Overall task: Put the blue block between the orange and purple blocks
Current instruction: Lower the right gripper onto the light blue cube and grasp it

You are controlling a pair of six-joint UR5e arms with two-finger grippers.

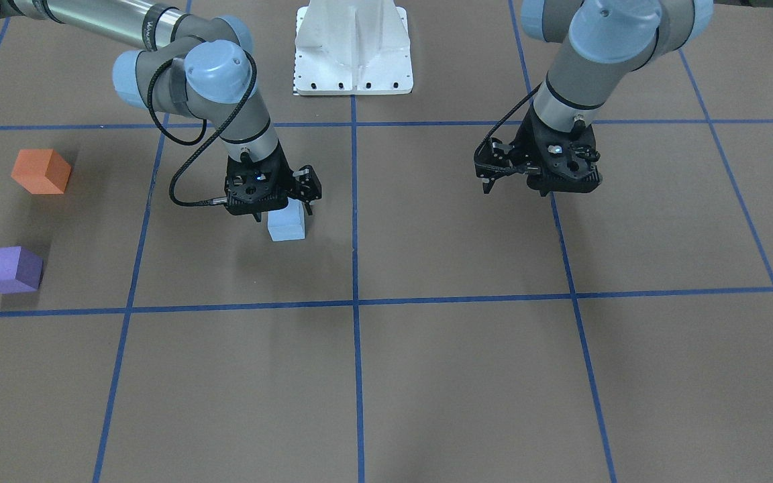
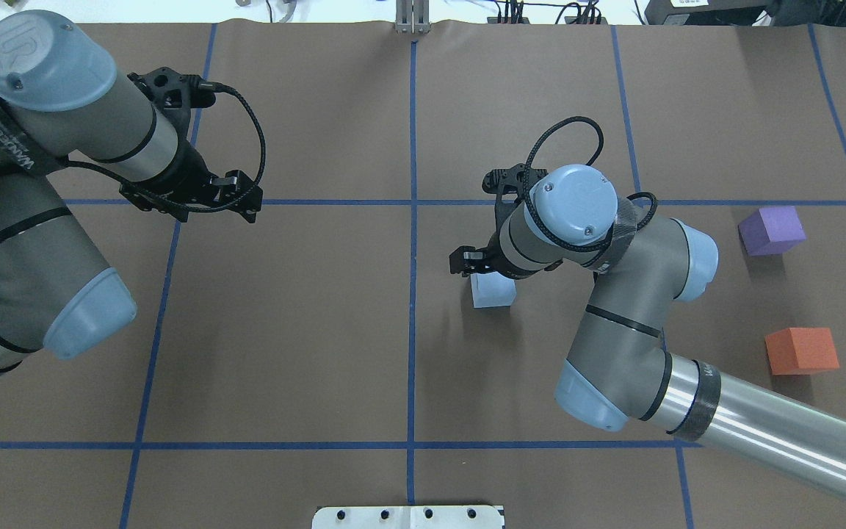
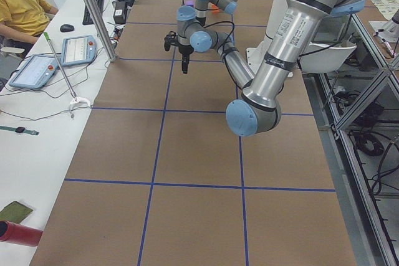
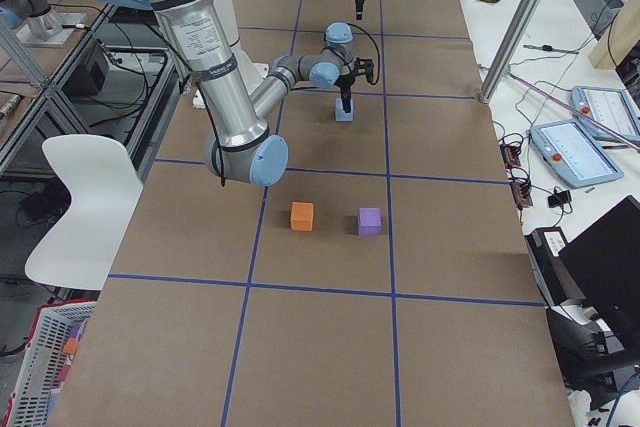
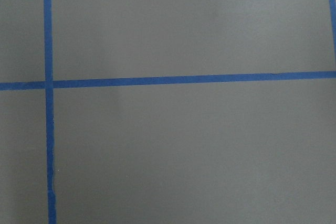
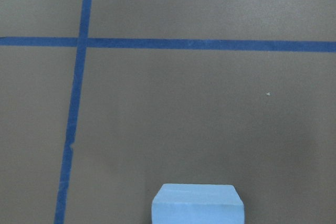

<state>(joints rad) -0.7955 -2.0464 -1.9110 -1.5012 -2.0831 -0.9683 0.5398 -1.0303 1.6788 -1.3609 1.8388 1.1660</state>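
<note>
Front view: your right claw (image 1: 278, 209) hangs directly over the blue block (image 1: 286, 227), which sits left of centre on the table (image 1: 427, 376). The claw is wide open. Overhead: the left claw (image 2: 199, 200) is at upper left, equally wide open. Right wrist: the block pokes in at the bottom edge.

The pale blue block (image 1: 286, 228) sits flat on the desk (image 1: 427, 376), directly under the right end effector (image 1: 282, 212). The orange block (image 1: 41, 172) and purple block (image 1: 10, 270) rest well out to its right, apart from each other.
</note>
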